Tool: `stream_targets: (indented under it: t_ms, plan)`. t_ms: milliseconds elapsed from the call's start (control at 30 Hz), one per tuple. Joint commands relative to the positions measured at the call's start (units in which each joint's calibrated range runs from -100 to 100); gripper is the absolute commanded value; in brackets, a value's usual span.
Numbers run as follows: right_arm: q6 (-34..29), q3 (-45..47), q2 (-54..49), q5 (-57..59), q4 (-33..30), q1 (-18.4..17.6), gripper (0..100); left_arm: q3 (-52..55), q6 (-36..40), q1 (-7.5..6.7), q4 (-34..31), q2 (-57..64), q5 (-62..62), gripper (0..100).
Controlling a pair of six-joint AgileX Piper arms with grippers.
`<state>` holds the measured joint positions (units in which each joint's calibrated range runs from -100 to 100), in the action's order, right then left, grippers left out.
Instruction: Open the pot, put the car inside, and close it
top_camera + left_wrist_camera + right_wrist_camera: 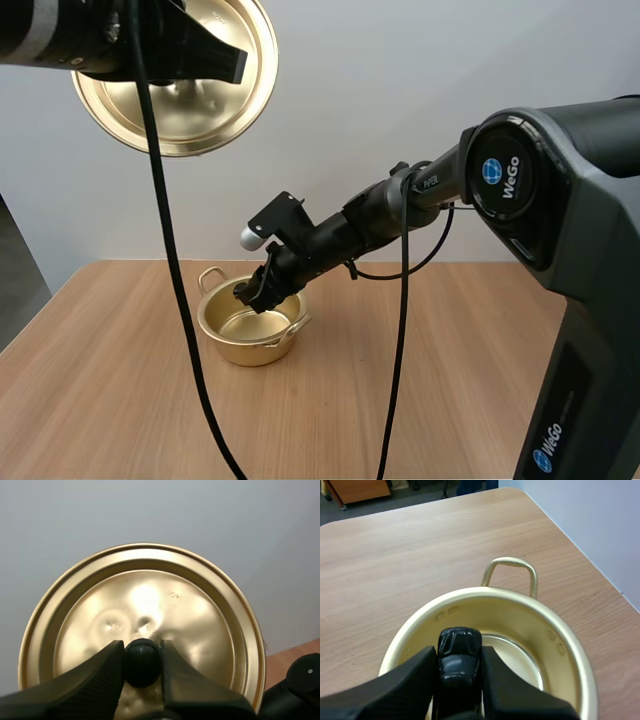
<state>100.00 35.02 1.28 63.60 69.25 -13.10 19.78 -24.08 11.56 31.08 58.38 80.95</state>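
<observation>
The gold pot stands open on the wooden table, its rim just beyond my right fingers. My right gripper hangs over the pot's mouth, shut on a small black toy car that sits above the pot's inside. High at the upper left, my left gripper holds the gold lid in the air with its underside turned outward. In the left wrist view the fingers pinch the lid's black knob in front of the lid.
The pot has two loop handles, one on the far side. Bare wooden tabletop lies all around the pot. A pale wall stands behind the table's far edge.
</observation>
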Motion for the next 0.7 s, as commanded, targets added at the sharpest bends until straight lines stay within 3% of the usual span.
stream_targets:
  t_ms: [0, 67, 133, 367, 433, 500, 533, 567, 667]
  plan:
    - [0.0, 0.02, 0.06, -0.73, -0.06, -0.04, 23, 0.02, 0.04, 0.04, 0.01, 0.02, 0.35, 0]
    - [0.0, 0.02, 0.06, -2.96, -0.96, -0.04, 44, 0.02, 0.04, 0.04, 0.01, 0.02, 0.52, 0]
    - [0.0, 0.02, 0.06, -2.98, -1.41, -0.04, 54, 0.02, 0.04, 0.04, 0.01, 0.02, 0.52, 0]
    - [0.0, 0.02, 0.06, -2.98, -1.39, -0.04, 57, 0.02, 0.04, 0.04, 0.01, 0.02, 0.52, 0]
    - [0.0, 0.02, 0.06, -3.72, -1.39, -0.04, 51, 0.02, 0.04, 0.04, 0.01, -0.16, 0.52, 0]
    - [-0.76, 0.02, 0.06, -8.4, -2.58, -0.04, 28, 0.02, 0.04, 0.04, 0.41, -0.82, 0.52, 0]
    - [-2.1, 0.02, 0.06, -12.07, -3.92, 0.07, 9, 0.19, 0.04, 0.04, 0.66, -1.5, 0.52, 0]
    - [-3.11, 0.02, 0.06, -15.1, -5.67, 0.46, 0, 0.67, -0.25, 0.04, 1.34, -2.13, 0.52, 0]
    - [-7.35, 0.02, -0.56, -23.4, -7.23, 3.07, 0, 3.5, -1.39, 0.04, 2.4, -4.06, 0.52, 0]
